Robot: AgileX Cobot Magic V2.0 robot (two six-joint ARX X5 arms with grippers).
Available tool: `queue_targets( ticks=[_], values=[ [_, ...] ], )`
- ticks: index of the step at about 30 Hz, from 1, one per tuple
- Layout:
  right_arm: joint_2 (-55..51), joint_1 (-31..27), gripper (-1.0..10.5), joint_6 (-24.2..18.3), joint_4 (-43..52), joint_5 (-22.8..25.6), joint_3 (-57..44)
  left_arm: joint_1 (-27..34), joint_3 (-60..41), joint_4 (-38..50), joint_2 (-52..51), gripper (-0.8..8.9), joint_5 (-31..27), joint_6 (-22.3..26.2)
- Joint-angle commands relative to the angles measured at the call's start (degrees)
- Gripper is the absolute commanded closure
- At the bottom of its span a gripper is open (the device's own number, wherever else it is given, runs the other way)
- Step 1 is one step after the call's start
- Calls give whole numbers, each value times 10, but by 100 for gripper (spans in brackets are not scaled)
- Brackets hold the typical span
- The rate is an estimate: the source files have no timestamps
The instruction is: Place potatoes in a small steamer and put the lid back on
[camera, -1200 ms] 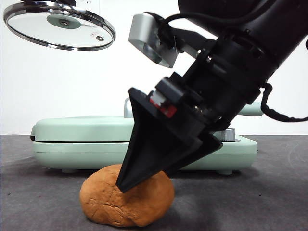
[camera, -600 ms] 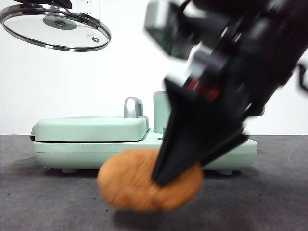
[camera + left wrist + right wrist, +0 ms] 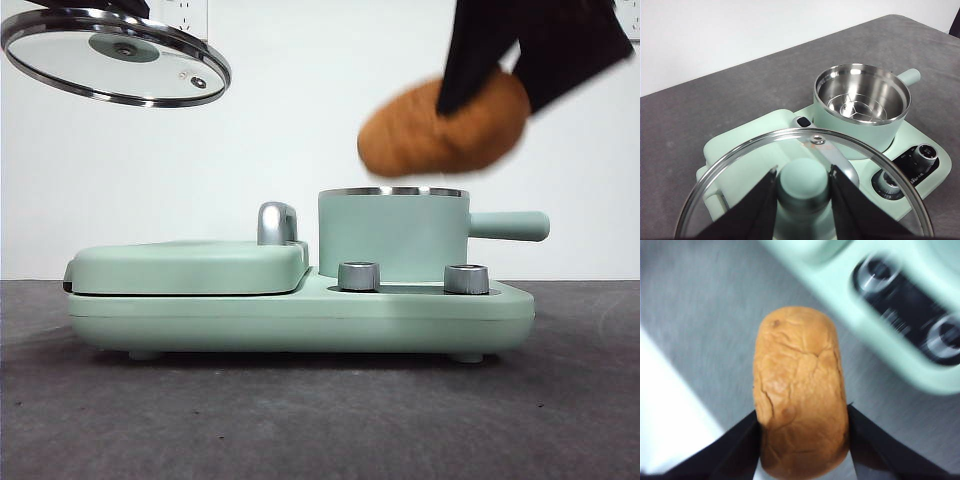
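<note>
The right gripper (image 3: 490, 70) is clenched on the potato (image 3: 445, 125), its two black jaws pressing the sides of the cracked orange-brown skin, and it holds the potato in the air in front of the appliance, not yet over the open mouth of the small steamer (image 3: 392, 235), clear of the chrome rim. In the right wrist view the potato (image 3: 800, 390) sits between the jaws with the appliance's control panel (image 3: 910, 315) blurred beyond it. The steamer (image 3: 860, 107) stands uncovered on its mint-green base (image 3: 300, 315); inside, only the bare steel bowl and a perforated insert show. The left gripper (image 3: 802, 205) grips the mint-green knob (image 3: 802, 185) of the glass lid (image 3: 740, 165), jaws closed on either side of it, holding the lid (image 3: 115, 55) tilted and high, well apart from the steamer and over the flat griddle cover (image 3: 190, 265).
</note>
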Motion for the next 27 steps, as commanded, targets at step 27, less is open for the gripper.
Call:
queue_targets(
  ticks=[27],
  values=[
    [397, -159, 750, -87, 20, 3, 410, -2, 7, 17, -1, 799, 1, -3]
  ],
)
